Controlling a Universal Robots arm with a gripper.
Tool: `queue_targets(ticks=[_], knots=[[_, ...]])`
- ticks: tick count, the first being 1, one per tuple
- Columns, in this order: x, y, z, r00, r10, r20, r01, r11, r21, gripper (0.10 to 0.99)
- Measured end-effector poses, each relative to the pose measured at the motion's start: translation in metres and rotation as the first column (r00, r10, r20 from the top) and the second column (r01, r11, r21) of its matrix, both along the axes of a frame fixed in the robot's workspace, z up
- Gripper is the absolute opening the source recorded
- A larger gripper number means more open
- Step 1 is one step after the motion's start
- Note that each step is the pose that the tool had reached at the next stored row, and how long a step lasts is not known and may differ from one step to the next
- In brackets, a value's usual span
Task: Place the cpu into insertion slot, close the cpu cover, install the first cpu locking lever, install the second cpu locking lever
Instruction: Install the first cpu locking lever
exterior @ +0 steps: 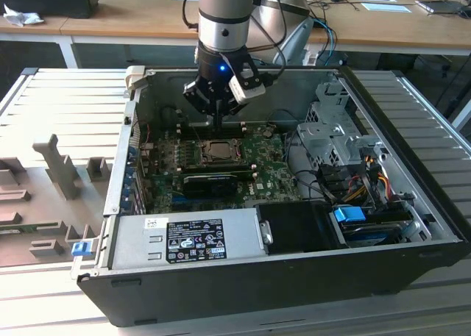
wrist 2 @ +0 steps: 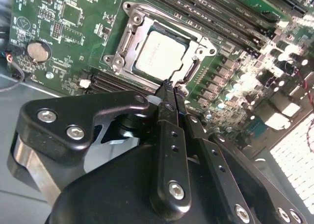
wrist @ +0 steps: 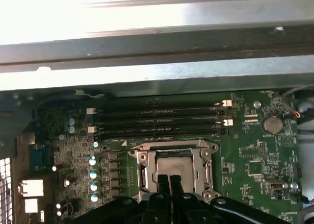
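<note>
Cpu [wrist 2: 159,55] in socket [wrist 2: 117,62], cover [wrist 2: 125,40] down over it.
Fingers [wrist 2: 167,121] nearly shut, probably holding something thin (tips by one socket edge; touching or not, I cannot tell), near the board's [wrist 2: 64,18] middle.

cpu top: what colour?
Dull silver-grey. The cpu shows best in the second wrist view.

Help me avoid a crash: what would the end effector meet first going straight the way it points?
Probably the edge of the cpu cover, framing the seated cpu; the end effector aims just there. Depth is unclear, so possibly the cpu itself.
</note>
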State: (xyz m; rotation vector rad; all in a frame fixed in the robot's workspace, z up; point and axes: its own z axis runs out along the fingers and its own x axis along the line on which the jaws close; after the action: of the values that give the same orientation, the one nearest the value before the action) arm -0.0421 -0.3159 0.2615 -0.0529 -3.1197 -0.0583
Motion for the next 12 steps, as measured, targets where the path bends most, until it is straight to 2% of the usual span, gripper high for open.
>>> queue_targets(ticks=[2, 7, 9, 10, 12], knots=[[-0.0009, -0.0001, 0.0, 1.0, 0.007, 0.0034, -0.007, 1.0, 0.0, 0.157], [-0.0064, -0.0012, -0.0001, 0.9997, 0.016, 0.019, -0.016, 0.9999, 0.0, 0.157], [-0.01, -0.0015, -0.0002, 0.9995, 0.018, 0.0249, -0.018, 0.9998, 0.0, 0.102], [-0.0128, -0.0016, -0.0002, 0.9994, 0.018, 0.0286, -0.018, 0.9998, 0.0, 0.102], [-0.0163, -0.0019, -0.0002, 0.9993, 0.019, 0.0329, -0.019, 0.9998, 0.001, 0.102]])
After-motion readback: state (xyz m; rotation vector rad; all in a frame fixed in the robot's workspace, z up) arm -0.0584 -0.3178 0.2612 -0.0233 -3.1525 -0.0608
